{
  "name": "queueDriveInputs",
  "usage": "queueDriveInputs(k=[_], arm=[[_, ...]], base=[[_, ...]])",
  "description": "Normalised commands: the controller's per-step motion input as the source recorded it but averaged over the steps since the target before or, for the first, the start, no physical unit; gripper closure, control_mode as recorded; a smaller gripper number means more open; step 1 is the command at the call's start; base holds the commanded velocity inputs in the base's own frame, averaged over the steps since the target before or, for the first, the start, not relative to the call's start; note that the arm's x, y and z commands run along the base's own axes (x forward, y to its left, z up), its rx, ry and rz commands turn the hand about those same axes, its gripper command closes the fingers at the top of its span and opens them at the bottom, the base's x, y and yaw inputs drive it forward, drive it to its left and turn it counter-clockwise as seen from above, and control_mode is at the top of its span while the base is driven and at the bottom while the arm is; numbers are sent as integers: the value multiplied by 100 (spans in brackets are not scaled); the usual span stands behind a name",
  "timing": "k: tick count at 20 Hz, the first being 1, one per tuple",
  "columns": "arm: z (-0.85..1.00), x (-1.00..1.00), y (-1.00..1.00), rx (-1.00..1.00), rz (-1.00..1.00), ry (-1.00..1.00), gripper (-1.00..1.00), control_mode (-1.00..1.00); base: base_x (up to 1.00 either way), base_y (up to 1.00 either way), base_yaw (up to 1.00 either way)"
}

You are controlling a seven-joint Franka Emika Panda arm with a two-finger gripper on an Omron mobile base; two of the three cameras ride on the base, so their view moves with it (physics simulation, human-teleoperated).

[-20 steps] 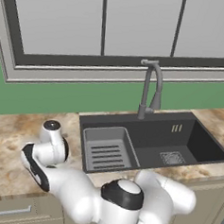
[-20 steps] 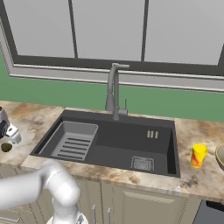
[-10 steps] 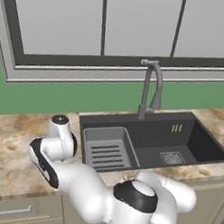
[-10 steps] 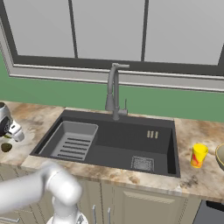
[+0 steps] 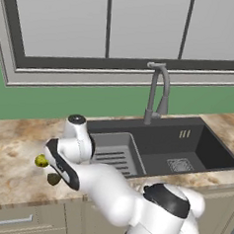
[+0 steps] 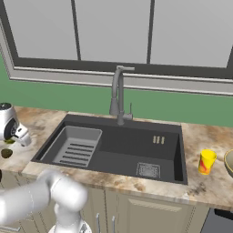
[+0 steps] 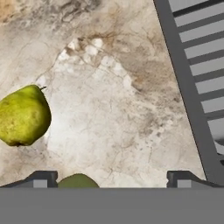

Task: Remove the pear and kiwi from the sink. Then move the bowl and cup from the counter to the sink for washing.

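Pear [image 7: 22,115] and kiwi [image 7: 78,181] lie on the surface [image 7: 113,109]; end effector [image 7: 111,178] gapes wide, empty, kiwi at its 7 o'clock; lifting carelessly could nudge either fruit rolling.

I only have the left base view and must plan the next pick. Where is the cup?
Observer: The yellow cup stands upright on the counter, right of the sink.
Operator: And the bowl?
Observer: The bowl sits just beyond the cup, cut off by the right base view's edge.
Operator: The arm hides the claw here. Is it empty?
Observer: Yes. In the hand view the claw is open wide and holds nothing; the pear lies free on the counter beside it.
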Motion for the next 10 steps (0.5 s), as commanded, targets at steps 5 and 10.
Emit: queueDriveInputs(k=[5,10], arm=[[20,-19,-48,0,0,0,-100,-100],[18,-24,-47,-1,0,0,-100,-100]], base=[[0,0,0],[0,0,0]])
